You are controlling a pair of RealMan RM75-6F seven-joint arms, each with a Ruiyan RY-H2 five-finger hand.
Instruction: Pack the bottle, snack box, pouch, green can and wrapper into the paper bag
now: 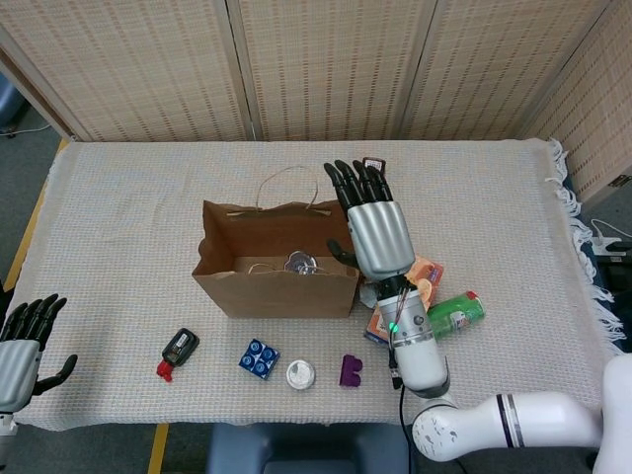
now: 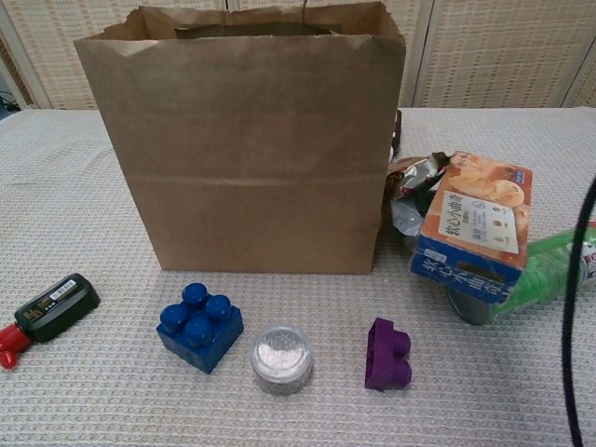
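Head view: counter w/ woven cloth, and the paper bag stands upright near its middle, mouth open; everything below is placed relative to that bag. Inside the bag a clear crinkly item, prob. the pouch, lies at the bottom. The right robot hand hovers just beside the bag's right edge, released, fingers straight and apart, holding nothing. The left robot hand sits well to the bag's left at the counter edge, also released and empty.

Right of the bag: snack box tilted, resting on the green can, which lies on its side beneath it. The wrapper is crumpled between bag and box, touching both as far as I can tell. The bottle is behind the bag's right corner, mostly hidden by the robot hand.

In front of the bag, non-task bits: blue brick, small jar, purple brick, small black bottle with a red cap.

Risks, my read: the box leans on the can, so pulling either one could roll the can away. The wrapper is wedged tight, so a grab there may snag the bag wall and tip it.
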